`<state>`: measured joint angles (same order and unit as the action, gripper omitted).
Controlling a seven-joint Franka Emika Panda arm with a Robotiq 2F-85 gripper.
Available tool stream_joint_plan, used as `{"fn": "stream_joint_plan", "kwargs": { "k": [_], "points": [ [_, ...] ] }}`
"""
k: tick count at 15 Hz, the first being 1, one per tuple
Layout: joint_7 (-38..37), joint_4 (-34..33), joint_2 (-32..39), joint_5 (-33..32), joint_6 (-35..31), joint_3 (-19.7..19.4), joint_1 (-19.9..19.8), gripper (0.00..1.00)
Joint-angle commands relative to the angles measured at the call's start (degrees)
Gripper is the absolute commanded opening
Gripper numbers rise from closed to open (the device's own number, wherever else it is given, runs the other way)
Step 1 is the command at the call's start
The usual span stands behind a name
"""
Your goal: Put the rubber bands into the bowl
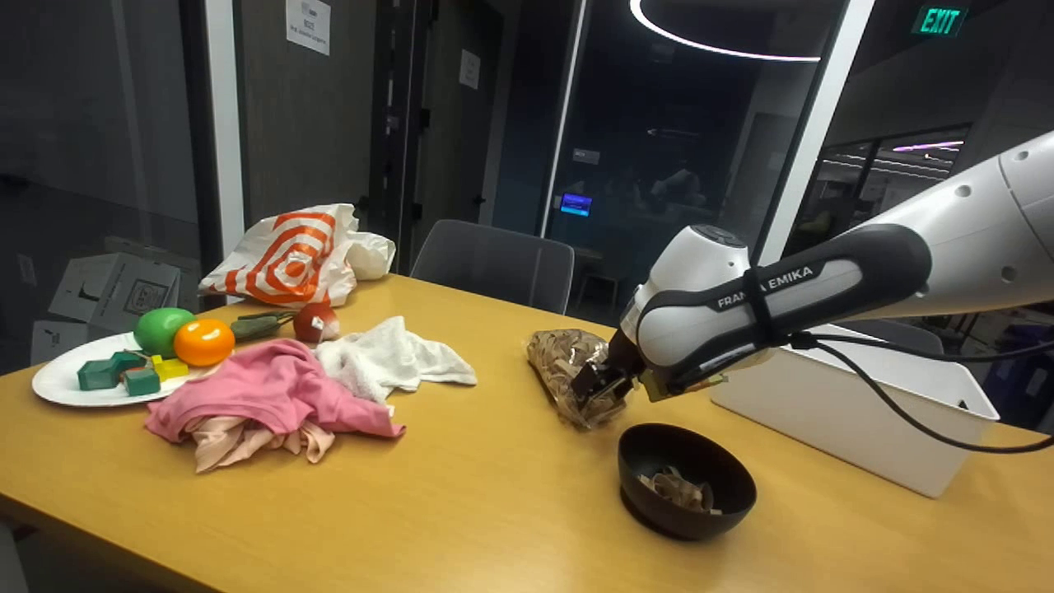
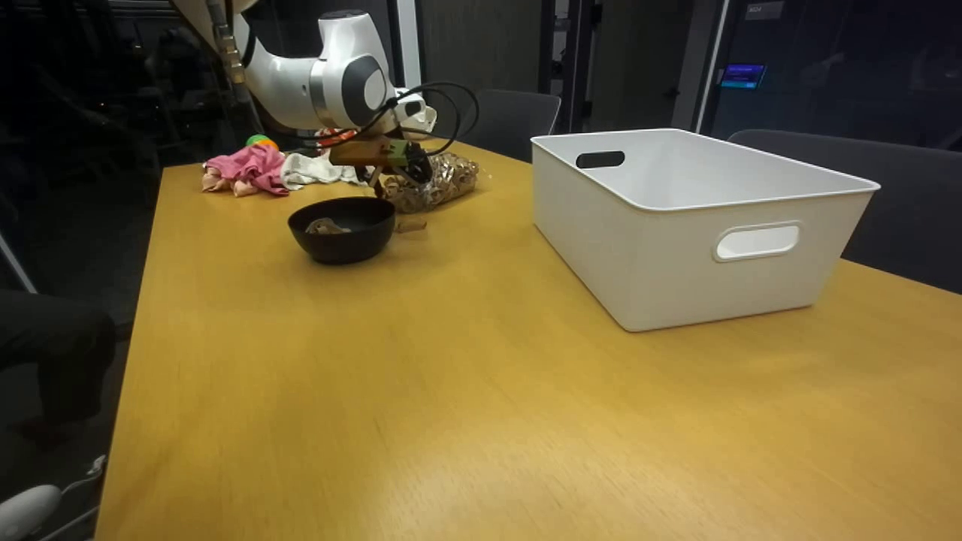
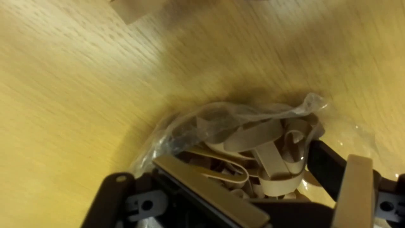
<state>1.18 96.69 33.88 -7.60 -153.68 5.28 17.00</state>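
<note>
The gripper (image 3: pixel 272 182) stands wide over one end of a clear plastic bag (image 3: pixel 177 139), gripping nothing I can see from here. The rubber bands (image 3: pixel 269 155) lie mostly in that bag, partly between the fingers (image 3: pixel 212 190); a few sit in the bowl (image 2: pixel 342 249), near the gripper but apart. Risk: film lies close beside the fingers, so closing could pinch plastic and drag the whole bag. The bands look interlaced; a lift might shed some short of the bowl. The wrist view shows apparently bare bands inside the film's edge, partly masked in both exterior views. In an exterior view, a loose tan piece (image 2: pixel 411 225), probably a band, lies just beside the bowl; the wrist view omits the bowl's contents.
</note>
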Motion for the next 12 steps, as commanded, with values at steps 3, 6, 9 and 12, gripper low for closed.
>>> {"fn": "stream_joint_plan", "kwargs": {
  "k": [3,6,9,12],
  "points": [
    [-2.57,-5.74,3.53,-1.87,0.98,-0.95,1.62,1.00],
    [-1.55,-6.41,4.20,-1.49,1.21,-0.31,1.27,0.75],
    [-1.74,-6.72,4.49,-1.40,1.57,-0.38,1.22,0.53],
    [-2.00,-6.82,4.39,-1.26,2.25,-0.44,1.20,0.30]
  ]
}}
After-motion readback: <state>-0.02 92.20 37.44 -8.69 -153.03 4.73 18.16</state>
